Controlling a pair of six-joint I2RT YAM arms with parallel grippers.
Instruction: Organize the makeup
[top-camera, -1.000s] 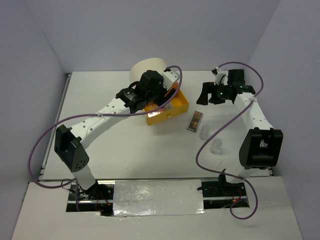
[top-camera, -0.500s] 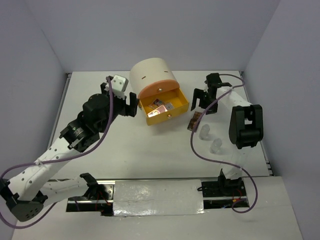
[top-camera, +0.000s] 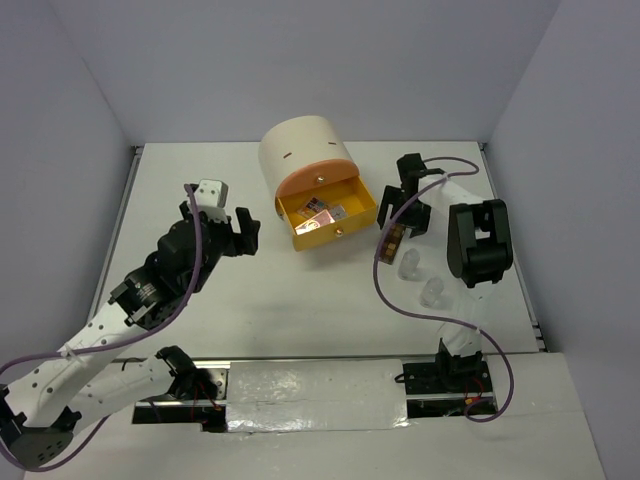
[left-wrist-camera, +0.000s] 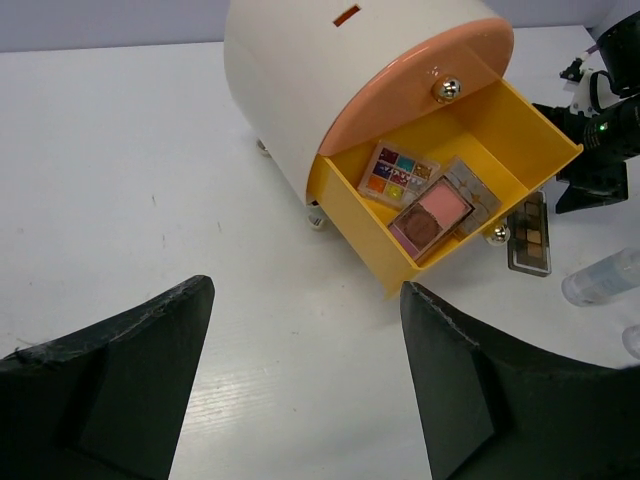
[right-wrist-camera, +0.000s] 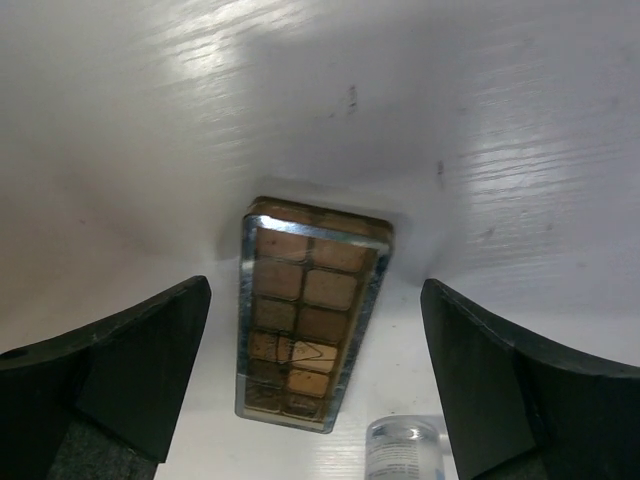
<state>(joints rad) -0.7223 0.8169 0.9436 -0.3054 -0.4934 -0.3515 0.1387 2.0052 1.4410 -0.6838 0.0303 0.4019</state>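
Note:
The long brown palette (top-camera: 391, 241) lies flat on the table, right of the open yellow drawer (top-camera: 322, 235). My right gripper (top-camera: 402, 212) hangs over it, open, and in the right wrist view the palette (right-wrist-camera: 308, 325) lies lengthwise between the wide jaws, untouched. Two clear little bottles (top-camera: 409, 264) (top-camera: 432, 292) lie just nearer. Inside the drawer (left-wrist-camera: 345, 205) are a multicolour palette (left-wrist-camera: 398, 172), a pinkish one (left-wrist-camera: 432, 212) and a grey-white one (left-wrist-camera: 470, 190). My left gripper (top-camera: 218, 225) is open and empty, left of the drawer and apart from it.
The large cream cylindrical unit (top-camera: 300, 150) with an orange face stands at the back centre, its lower drawer pulled out toward the right arm. A purple cable (top-camera: 385, 290) loops down past the bottles. White walls close in the table on three sides.
My left arm has drawn back from the drawer to the near left, uncovering the palettes inside. The right gripper has come toward the drawer and down over the brown palette.

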